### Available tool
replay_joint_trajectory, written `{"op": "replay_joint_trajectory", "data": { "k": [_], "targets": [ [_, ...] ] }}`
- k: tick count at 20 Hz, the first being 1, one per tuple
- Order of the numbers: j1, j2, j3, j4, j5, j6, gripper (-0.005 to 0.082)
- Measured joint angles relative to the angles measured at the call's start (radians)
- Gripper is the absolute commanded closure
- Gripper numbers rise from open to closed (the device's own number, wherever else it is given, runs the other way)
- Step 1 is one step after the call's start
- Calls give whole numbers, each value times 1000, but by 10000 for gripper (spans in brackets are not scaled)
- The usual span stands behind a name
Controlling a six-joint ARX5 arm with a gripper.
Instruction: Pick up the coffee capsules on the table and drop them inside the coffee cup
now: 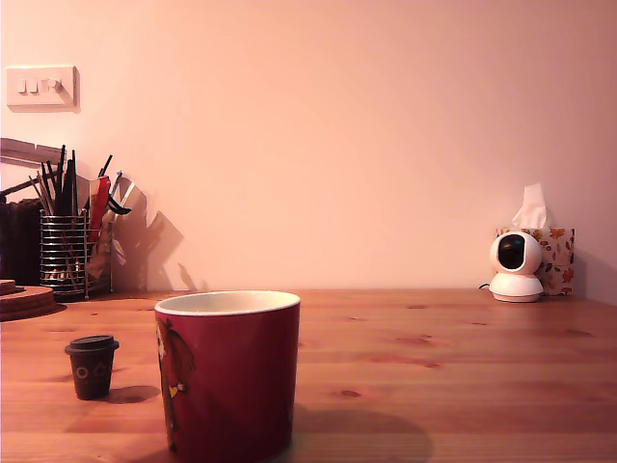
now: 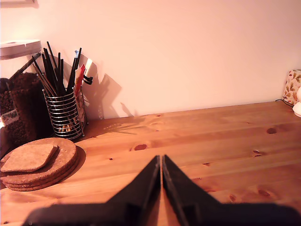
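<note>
Pincer (image 2: 161,162) pressed together, empty, aimed away from capsule (image 1: 92,366) and cup (image 1: 229,376); risk: descending blind, toppling capsule.

One coffee cup (image 1: 229,376), one dark coffee capsule (image 1: 93,367), one wire pen holder (image 1: 66,255), one small camera (image 1: 516,266), one tissue box (image 1: 553,257), stacked cork coasters (image 2: 37,162)

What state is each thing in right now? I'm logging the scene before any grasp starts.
gripper: shut, holding nothing, above bare table
dark capsule: upright on the table, left of the mug in the exterior view, apart from it
coffee cup: upright, contents not visible
wire pen holder: upright, full of pens
cork coasters: stacked flat
tissue box: a tissue sticking up
</note>
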Motion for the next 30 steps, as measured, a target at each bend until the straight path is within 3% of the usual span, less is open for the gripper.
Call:
{"op": "replay_joint_trajectory", "data": {
  "k": [1, 6, 10, 16, 18, 19, 22, 23, 25, 26, 29, 30],
  "targets": [
    [0, -1, 1, -22, 21, 0, 788],
    [0, -8, -1, -404, 33, 0, 788],
    [0, -8, -3, -394, 41, 0, 788],
    [0, 11, -3, -388, 163, 7, 788],
    [-2, 60, -3, -388, 233, 60, 788],
    [-8, 88, -3, -388, 253, 63, 788],
    [-25, 159, -2, -400, 284, 167, 788],
    [-32, 183, -2, -408, 287, 174, 788],
    [-51, 235, 2, -427, 294, 248, 788],
    [-61, 262, 5, -440, 294, 251, 788],
    [-78, 323, 34, -476, 280, 361, 788],
    [-78, 330, 48, -479, 278, 370, 788]
  ]
}}
